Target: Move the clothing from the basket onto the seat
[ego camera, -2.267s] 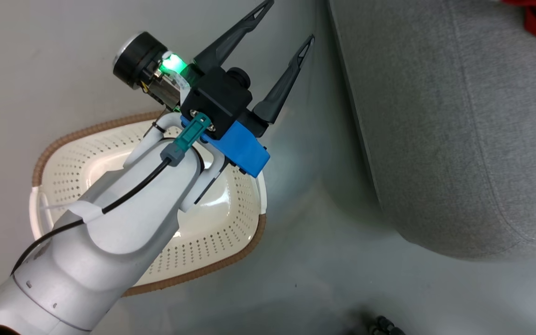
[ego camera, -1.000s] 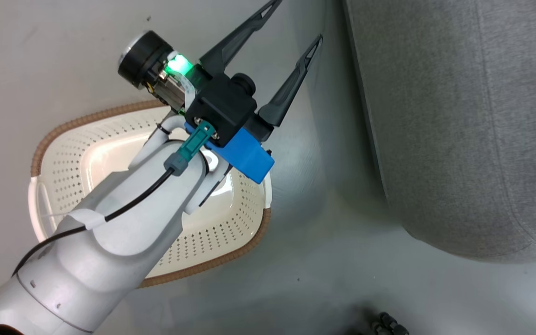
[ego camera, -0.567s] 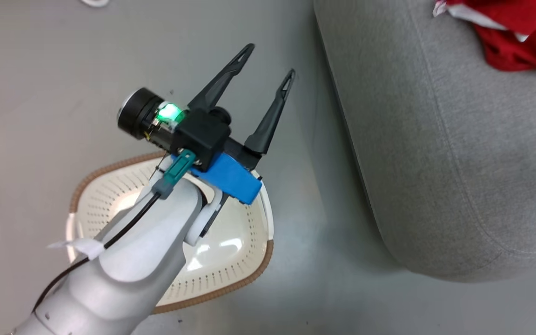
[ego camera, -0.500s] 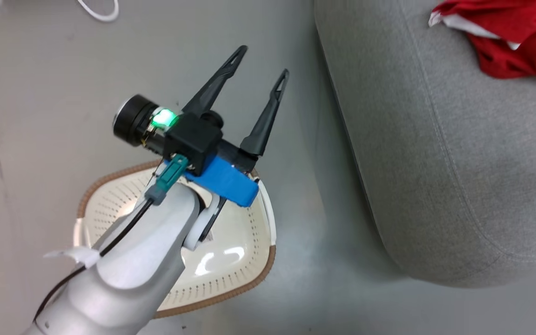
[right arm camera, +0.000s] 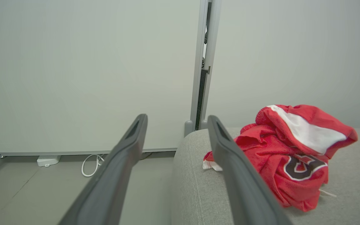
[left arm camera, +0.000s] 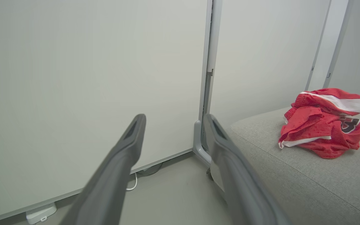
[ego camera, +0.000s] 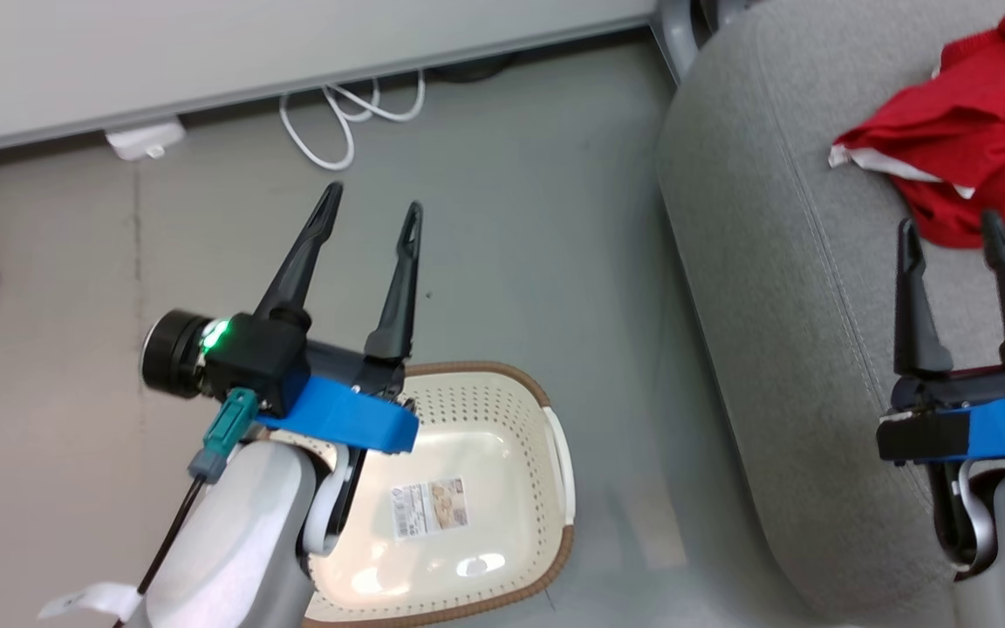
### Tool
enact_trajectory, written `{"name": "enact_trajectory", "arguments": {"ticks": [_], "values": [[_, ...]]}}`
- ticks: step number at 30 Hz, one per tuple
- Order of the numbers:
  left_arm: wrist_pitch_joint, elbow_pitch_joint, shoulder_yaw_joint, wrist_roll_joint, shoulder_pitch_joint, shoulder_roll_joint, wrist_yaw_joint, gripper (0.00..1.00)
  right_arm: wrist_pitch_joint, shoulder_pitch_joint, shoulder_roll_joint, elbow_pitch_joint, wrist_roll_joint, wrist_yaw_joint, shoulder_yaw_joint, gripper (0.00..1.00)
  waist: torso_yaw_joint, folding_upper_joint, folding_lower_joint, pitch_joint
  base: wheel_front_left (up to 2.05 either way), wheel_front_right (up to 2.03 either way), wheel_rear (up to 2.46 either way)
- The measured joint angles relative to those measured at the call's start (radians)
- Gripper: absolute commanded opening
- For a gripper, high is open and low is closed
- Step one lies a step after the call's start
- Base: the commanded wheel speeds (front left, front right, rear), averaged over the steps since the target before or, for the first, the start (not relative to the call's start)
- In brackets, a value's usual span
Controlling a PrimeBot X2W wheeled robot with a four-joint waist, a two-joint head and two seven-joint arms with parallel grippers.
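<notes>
Right claw (ego camera: 947, 222) has come in — open, near the clothing (ego camera: 965, 157).

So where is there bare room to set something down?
The seat is bare along its rounded floor-side edge; crowded farther in, where the clothing lies heaped ahead of the open right claw. The basket is bare but for a label.
</notes>
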Motion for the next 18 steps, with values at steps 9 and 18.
{"name": "enact_trajectory", "arguments": {"ticks": [9,18], "values": [[0.000,-0.016,0.166,0.047,0.158,-0.040,-0.026,1.00,0.000,0.082,0.027,0.006,0.003,0.000,0.031,1.00,0.058,0.0000,0.0001,-0.113,0.00,0.00,0.00],[0.000,-0.017,0.282,0.087,0.274,-0.086,-0.071,1.00,0.000,0.160,0.052,0.020,-0.001,0.000,0.025,1.00,0.097,0.0001,0.0001,-0.196,0.00,0.00,0.00]]}}
